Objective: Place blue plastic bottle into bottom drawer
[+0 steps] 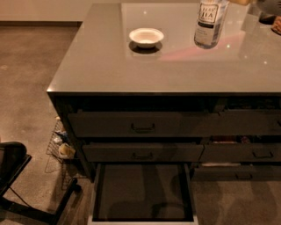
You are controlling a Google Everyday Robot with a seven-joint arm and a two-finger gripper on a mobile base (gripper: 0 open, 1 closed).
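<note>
The blue plastic bottle [210,24] is a clear bottle with a whitish label with dark print. It hangs above the grey counter [131,70] at the top right, and its cap is cut off by the top edge. Only a tan sliver of my gripper [237,1] shows at the top edge, at the bottle's neck, holding the bottle up off the counter. The bottom drawer [142,191] is pulled open at the foot of the cabinet, below and to the left of the bottle. Its dark interior holds nothing.
A white bowl [146,37] stands on the counter left of the bottle. Two shut handled drawers [142,125] sit above the open one, with more drawers to the right [246,151]. A wire basket [59,147] and a black chair base [17,184] are on the floor at left.
</note>
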